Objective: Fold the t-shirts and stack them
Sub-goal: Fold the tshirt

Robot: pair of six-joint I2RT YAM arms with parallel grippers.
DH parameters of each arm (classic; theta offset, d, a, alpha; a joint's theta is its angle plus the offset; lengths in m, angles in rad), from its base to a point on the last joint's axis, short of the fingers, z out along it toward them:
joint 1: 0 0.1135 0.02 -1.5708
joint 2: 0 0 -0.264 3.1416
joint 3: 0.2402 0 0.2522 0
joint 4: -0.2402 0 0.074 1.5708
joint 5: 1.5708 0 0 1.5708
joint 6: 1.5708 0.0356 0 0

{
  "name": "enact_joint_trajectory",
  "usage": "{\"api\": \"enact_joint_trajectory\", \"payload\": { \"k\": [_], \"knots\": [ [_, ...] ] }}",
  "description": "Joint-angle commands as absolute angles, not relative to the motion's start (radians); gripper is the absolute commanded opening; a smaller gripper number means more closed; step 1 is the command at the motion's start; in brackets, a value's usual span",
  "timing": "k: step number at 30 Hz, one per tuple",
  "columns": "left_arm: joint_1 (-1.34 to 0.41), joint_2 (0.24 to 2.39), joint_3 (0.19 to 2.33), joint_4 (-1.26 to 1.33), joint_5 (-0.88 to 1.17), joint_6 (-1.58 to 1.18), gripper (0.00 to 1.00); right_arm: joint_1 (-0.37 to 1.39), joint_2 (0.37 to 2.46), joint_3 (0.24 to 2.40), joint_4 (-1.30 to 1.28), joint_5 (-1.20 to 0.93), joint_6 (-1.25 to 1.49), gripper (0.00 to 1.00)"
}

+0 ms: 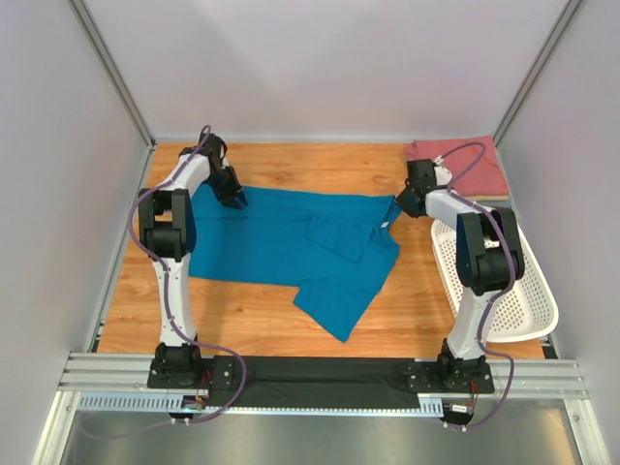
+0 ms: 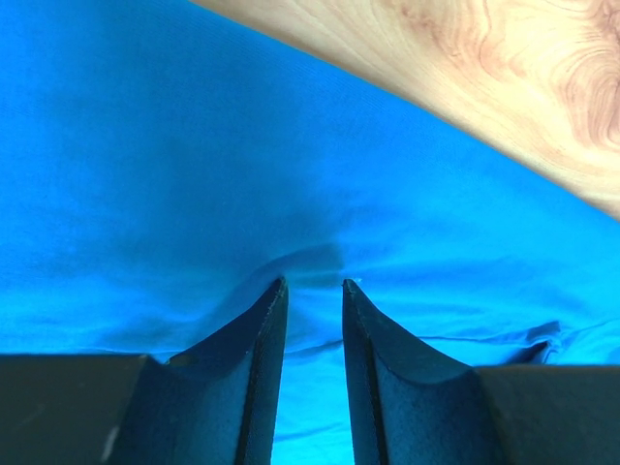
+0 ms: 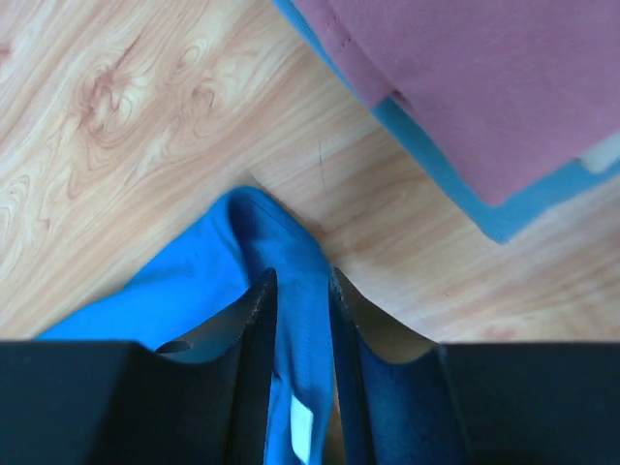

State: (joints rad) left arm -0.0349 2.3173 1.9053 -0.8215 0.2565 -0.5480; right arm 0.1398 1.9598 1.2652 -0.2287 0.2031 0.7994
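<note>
A teal-blue t-shirt (image 1: 291,247) lies spread across the wooden table, its far side folded over. My left gripper (image 1: 232,199) stands at the shirt's far left edge. In the left wrist view its jaws (image 2: 312,283) are parted, tips resting on puckered teal cloth (image 2: 194,145). My right gripper (image 1: 399,205) is at the shirt's far right corner. Its jaws (image 3: 298,274) are parted, with a strip of teal cloth (image 3: 194,281) and a white label lying loose between them. A folded salmon-red t-shirt (image 1: 460,160) (image 3: 465,77) sits at the back right, on a blue cloth edge (image 3: 441,170).
A white perforated basket (image 1: 513,300) lies along the right side, beside the right arm. Bare wood (image 1: 252,315) shows in front of the shirt. Grey walls close off the left, back and right.
</note>
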Motion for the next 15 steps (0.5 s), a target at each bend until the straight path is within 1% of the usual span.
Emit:
{"api": "enact_joint_trajectory", "payload": {
  "k": [1,2,3,5,6,8,11,15],
  "knots": [
    [-0.020,2.278,1.937,-0.838,0.245,-0.502,0.37,0.133,1.873,1.337,-0.285,0.189,0.750,0.29],
    [-0.020,2.267,1.933,-0.838,0.244,-0.502,0.37,0.132,1.882,1.353,-0.290,0.169,0.739,0.27],
    [-0.020,2.266,1.931,-0.838,0.245,-0.503,0.37,0.133,1.893,1.365,-0.293,0.152,0.730,0.24],
    [-0.020,2.273,1.930,-0.839,0.238,-0.502,0.37,0.133,1.917,1.391,-0.278,0.108,0.716,0.20],
    [-0.020,2.279,1.931,-0.841,0.235,-0.503,0.37,0.133,1.927,1.394,-0.266,0.092,0.713,0.15],
    [-0.018,2.304,1.936,-0.850,0.227,-0.500,0.38,0.137,1.953,1.394,-0.212,0.042,0.713,0.09],
    [-0.018,2.338,1.945,-0.848,0.224,-0.500,0.37,0.140,1.994,1.410,-0.178,-0.018,0.722,0.07],
    [-0.018,2.368,1.959,-0.847,0.210,-0.505,0.37,0.137,2.077,1.427,-0.193,0.000,0.732,0.05]
  ]
}}
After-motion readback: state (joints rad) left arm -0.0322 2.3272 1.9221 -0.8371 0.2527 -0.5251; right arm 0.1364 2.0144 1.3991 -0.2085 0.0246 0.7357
